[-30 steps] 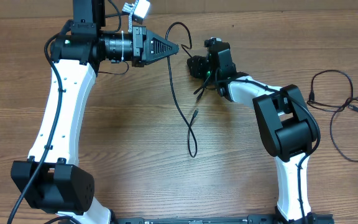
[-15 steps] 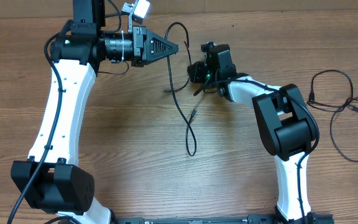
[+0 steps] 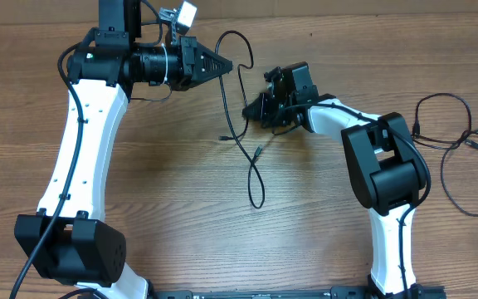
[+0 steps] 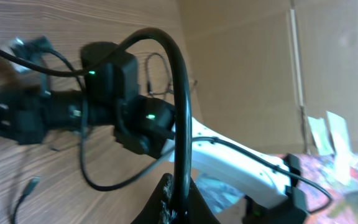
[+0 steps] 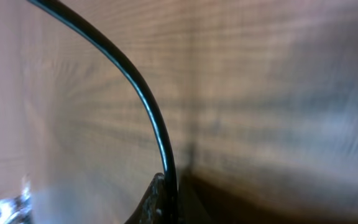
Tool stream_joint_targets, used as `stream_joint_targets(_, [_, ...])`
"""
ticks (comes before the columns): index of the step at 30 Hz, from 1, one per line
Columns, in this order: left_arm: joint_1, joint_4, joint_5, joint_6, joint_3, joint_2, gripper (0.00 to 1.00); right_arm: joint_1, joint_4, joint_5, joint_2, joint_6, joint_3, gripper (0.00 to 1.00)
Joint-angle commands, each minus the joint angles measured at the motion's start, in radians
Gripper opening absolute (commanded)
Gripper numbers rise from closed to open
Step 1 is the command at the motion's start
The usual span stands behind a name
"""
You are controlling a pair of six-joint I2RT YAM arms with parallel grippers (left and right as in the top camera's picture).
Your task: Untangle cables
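Observation:
A thin black cable (image 3: 253, 170) runs from a loop near the table's far edge down to a small loop at mid-table, with two plug ends hanging free beside it. My left gripper (image 3: 228, 66) is shut on its upper part; in the left wrist view the cable (image 4: 182, 93) rises straight out of the shut left gripper (image 4: 179, 200). Just to the right and lower, my right gripper (image 3: 249, 109) is shut on the same cable. In the right wrist view the strand (image 5: 135, 87) curves up and left from the pinched right gripper (image 5: 169, 200).
More loose black cables (image 3: 455, 141) lie in loops at the table's right edge, beyond the right arm (image 3: 384, 162). The left arm (image 3: 85, 124) spans the left side. The right arm's wrist (image 4: 114, 102) fills the left wrist view.
My right gripper has shut on the cable and shifted left and toward the front. The left gripper has turned slightly, and a plug end has swung out to the left.

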Motion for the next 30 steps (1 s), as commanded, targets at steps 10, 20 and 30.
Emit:
stream_joint_targets(10, [-0.002,-0.063,-0.549,-0.061,0.018,-0.024,0.04,0.008,-0.344,-0.157,0.027,-0.009,-0.039,0.04])
stream_joint_targets(20, [-0.003,-0.089,-0.806,-0.097,0.016,0.046,0.04,0.010,-0.570,-0.235,0.027,-0.144,-0.040,0.04])
stream_joint_targets(30, [-0.003,-0.098,-0.789,-0.096,0.016,0.235,0.04,0.052,-0.656,-0.242,0.027,-0.215,-0.040,0.04])
